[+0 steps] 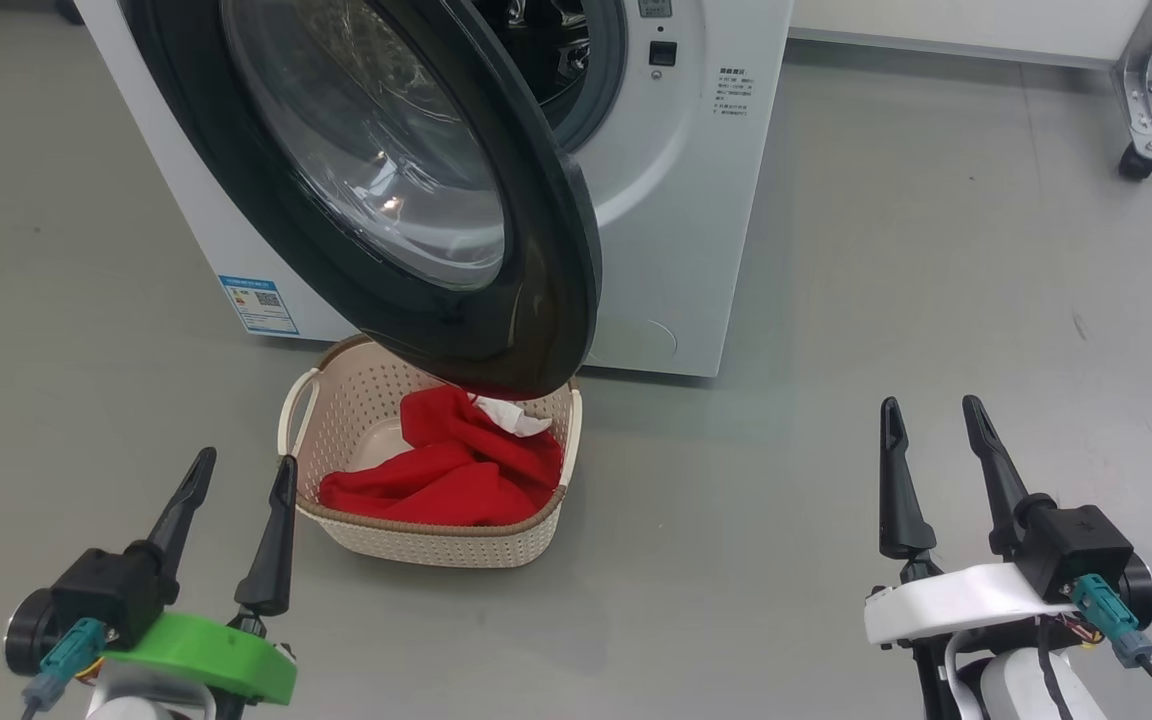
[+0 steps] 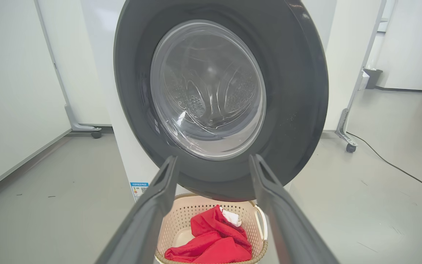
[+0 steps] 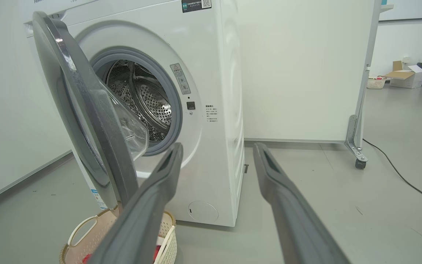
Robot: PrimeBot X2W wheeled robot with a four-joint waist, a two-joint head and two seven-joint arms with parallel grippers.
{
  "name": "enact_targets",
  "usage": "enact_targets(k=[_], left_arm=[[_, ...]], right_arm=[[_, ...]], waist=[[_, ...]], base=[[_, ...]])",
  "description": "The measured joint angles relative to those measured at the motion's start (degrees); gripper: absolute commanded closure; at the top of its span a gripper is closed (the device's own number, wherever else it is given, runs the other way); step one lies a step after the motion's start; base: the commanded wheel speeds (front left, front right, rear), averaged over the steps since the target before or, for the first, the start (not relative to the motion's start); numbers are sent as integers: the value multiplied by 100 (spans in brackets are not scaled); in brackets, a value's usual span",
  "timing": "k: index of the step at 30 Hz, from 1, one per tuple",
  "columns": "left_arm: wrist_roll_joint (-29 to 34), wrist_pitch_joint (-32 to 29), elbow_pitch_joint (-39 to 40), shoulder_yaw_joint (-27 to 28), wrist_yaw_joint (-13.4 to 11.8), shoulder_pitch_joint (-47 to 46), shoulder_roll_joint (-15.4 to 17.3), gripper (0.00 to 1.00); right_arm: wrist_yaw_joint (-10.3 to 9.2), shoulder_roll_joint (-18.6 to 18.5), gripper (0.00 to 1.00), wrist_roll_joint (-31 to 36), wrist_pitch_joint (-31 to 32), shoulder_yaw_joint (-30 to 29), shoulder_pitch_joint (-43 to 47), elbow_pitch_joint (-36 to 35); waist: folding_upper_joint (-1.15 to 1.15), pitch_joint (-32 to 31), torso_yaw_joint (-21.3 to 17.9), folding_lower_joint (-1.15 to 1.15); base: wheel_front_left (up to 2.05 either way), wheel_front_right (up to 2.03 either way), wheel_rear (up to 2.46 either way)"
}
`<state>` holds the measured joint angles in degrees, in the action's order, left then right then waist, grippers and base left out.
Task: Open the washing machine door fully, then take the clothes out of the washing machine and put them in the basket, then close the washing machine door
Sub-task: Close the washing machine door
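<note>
Clothes point(image 1: 446, 470), bright red with a white scrap point(image 1: 518, 418) at their one o'clock end, lie heaped in the basket point(image 1: 426, 527), which sits on the grey floor point(image 1: 786, 480) just before the washing machine point(image 1: 681, 200). In the head view their far edge and the basket's back rim are hidden under the lower arc of the washing machine door point(image 1: 546, 300), which hangs over them from twelve o'clock; whether that arc touches the fabric cannot be told. The door stands swung out partway and covers most of the drum mouth, leaving a dark sliver at the door's one o'clock; the machine's top is cut off by the frame. In the left wrist view the perforated drum shows hazily through the glass bowl. In the right wrist view the gripper's own finger covers most of the basket, so only a speck of red shows. A blue label point(image 1: 258, 303) sits at the basket's eleven o'clock. The left gripper point(image 1: 246, 458) hovers at the basket's eight o'clock, fingers spread and empty; the right gripper point(image 1: 931, 402) is at its three o'clock, well apart, likewise spread with nothing between its fingers. A wheeled stand leg point(image 1: 1143, 120) stands at the head view's two o'clock corner, and a dark cable point(image 3: 398, 172) trails over the floor near it.
</note>
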<state>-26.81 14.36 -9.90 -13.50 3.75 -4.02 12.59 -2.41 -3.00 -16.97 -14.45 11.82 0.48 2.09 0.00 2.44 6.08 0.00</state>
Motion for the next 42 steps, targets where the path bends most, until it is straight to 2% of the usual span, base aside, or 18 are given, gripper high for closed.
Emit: enact_targets(k=[3,4,5,6,13,19,22,28,42], left_arm=[[13,0,19,23,4,27,-36,0],[13,0,19,23,4,27,-36,0],[23,0,23,23,5,43,-45,0],[31,0,27,16,8,55,-55,0],[97,3,164,-26,60,52,-122,0],[144,8,247,-165,116,-27,-259,0],[170,8,260,-267,160,-153,-333,0],[172,8,282,-333,209,-288,-447,0],[171,8,359,-259,261,-856,-758,0]], right_arm=[[4,3,0,0,0,0,0,0],[4,3,26,0,0,0,0,0],[33,4,78,0,0,0,1,-3],[35,3,100,4,0,-1,2,-11],[328,-246,100,402,0,371,-102,-115],[743,-391,100,711,65,969,-699,-159],[842,-441,100,788,157,1234,-922,-108],[910,-478,100,964,291,1715,-1445,45],[939,-689,100,954,516,1644,-2786,520]], waist=[[0,9,7,0],[0,9,7,0],[0,15,10,0],[0,27,15,0],[0,255,110,0],[0,584,256,0],[0,738,353,0],[0,1033,606,0],[0,1808,1149,0]], base=[[0,0,0],[0,0,0],[0,0,0],[0,0,0],[0,0,0],[0,0,0],[0,0,0],[0,0,0],[0,0,0]])
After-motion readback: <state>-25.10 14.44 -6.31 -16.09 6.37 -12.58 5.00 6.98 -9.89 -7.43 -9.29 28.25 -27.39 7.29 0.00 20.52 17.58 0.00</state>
